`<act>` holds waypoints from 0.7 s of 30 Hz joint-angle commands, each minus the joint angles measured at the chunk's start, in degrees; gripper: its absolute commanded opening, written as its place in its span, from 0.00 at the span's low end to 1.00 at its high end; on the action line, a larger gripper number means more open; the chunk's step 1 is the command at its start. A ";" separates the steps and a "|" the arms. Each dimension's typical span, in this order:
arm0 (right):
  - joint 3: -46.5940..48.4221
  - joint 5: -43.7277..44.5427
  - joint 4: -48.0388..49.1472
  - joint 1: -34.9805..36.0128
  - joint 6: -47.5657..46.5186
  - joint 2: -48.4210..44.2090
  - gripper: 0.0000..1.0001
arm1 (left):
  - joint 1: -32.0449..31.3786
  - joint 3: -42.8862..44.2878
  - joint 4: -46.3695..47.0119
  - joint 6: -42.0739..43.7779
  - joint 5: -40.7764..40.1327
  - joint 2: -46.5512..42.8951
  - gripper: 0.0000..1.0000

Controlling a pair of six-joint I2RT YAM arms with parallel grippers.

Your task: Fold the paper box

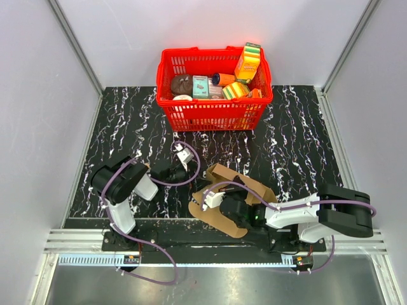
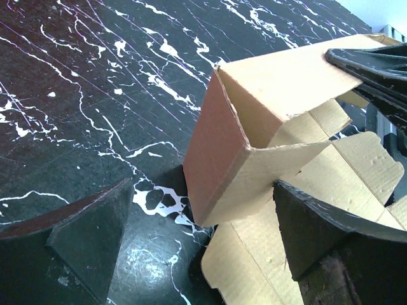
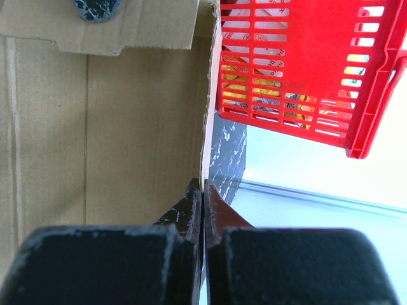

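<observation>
Between right pincer (image 3: pixel 202 197) tips: paper box (image 3: pixel 127 127) panel edge, pinched tight | left pincer (image 2: pixel 200 219) agape, box corner just ahead | likely light, creasable card; grip beside folds

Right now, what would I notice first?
The bright red basket full of colourful packages, at the far edge of the table. Then the brown paper box, half folded at the near edge, with the right gripper pinching one of its edges.

light: bright, even | shadows: soft | wrist foregrounds: blurred
</observation>
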 commanded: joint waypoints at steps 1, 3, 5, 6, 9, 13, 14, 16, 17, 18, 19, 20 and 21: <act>0.49 -0.42 0.70 0.66 1.73 0.39 0.00 | -0.55 2.30 15.32 0.54 1.59 1.91 0.97; 0.49 -0.50 0.79 0.57 1.90 0.30 0.00 | -0.81 3.01 14.88 0.81 1.59 2.35 0.97; 0.49 -0.50 0.79 0.66 1.90 0.21 0.00 | -1.25 3.36 14.62 1.07 1.50 2.97 0.97; 0.49 -0.50 0.79 0.57 1.82 0.30 0.00 | -1.43 3.36 14.44 1.42 1.33 3.23 0.97; 0.49 -0.68 0.88 0.66 1.99 0.30 0.00 | -2.04 3.80 14.53 1.69 0.36 3.76 0.97; 0.57 -0.68 1.14 0.66 1.99 0.48 0.00 | -3.62 4.59 13.83 2.48 -1.40 4.03 0.97; 0.66 -0.68 1.23 0.57 1.99 0.56 0.00 | -3.97 4.59 13.30 2.74 -1.92 4.03 0.96; 0.84 -0.77 1.14 0.66 1.99 0.48 0.00 | -5.03 4.33 13.21 3.53 -4.03 4.03 0.94; 0.75 -0.77 1.05 0.66 1.99 0.39 0.00 | -5.47 4.15 13.82 3.62 -4.91 4.03 0.93; 0.92 -0.94 0.97 0.66 2.08 0.39 0.00 | -6.34 3.72 14.35 3.71 -6.22 4.11 0.91; 0.84 -0.86 0.96 0.75 2.17 0.39 0.00 | -6.79 3.54 14.61 3.80 -7.02 3.94 0.88; 0.93 -0.77 0.96 0.75 2.17 0.39 0.00 | -7.23 3.36 14.79 3.97 -7.63 3.85 0.85; 0.93 -0.85 0.96 0.66 2.17 0.39 0.00 | -8.01 3.19 14.62 4.58 -8.77 3.68 0.84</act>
